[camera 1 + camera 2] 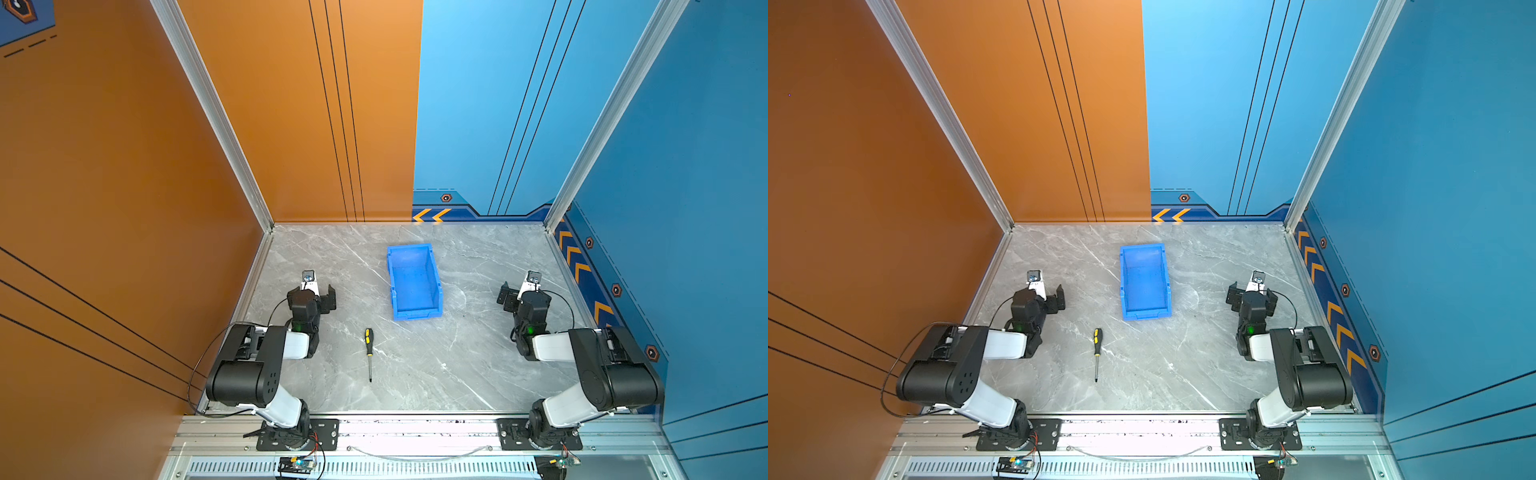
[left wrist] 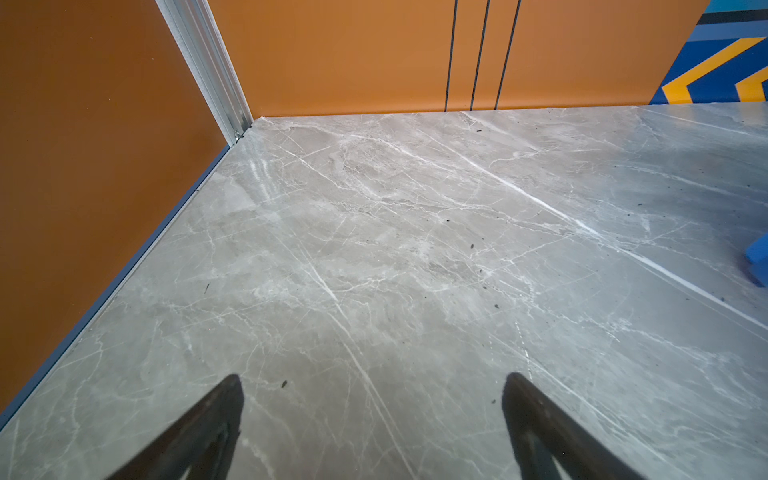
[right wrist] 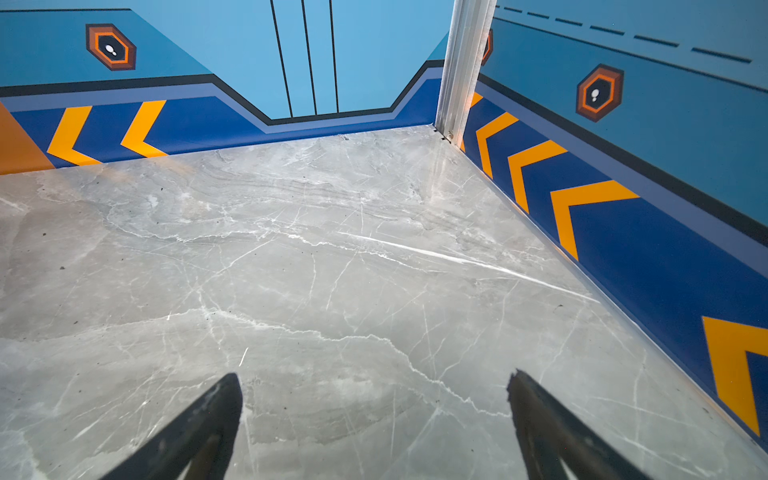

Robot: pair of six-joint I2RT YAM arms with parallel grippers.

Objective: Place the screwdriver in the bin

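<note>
The screwdriver (image 1: 368,351) (image 1: 1097,351), black handle with yellow patches and a thin shaft, lies flat on the marble table, handle toward the bin. The blue bin (image 1: 413,286) (image 1: 1144,286) stands behind it near the table's middle, with nothing inside. My left gripper (image 1: 324,298) (image 1: 1056,300) hovers left of the bin and behind the screwdriver, open and holding nothing. In the left wrist view the left gripper (image 2: 374,386) shows only bare marble between its fingers, and a corner of the bin (image 2: 758,262) is at the edge. My right gripper (image 1: 509,297) (image 3: 374,386) is open over bare table right of the bin.
Orange walls close the left side and back left; blue walls with yellow chevrons (image 3: 582,208) close the back right and right. An aluminium rail (image 1: 415,432) carrying both arm bases runs along the front edge.
</note>
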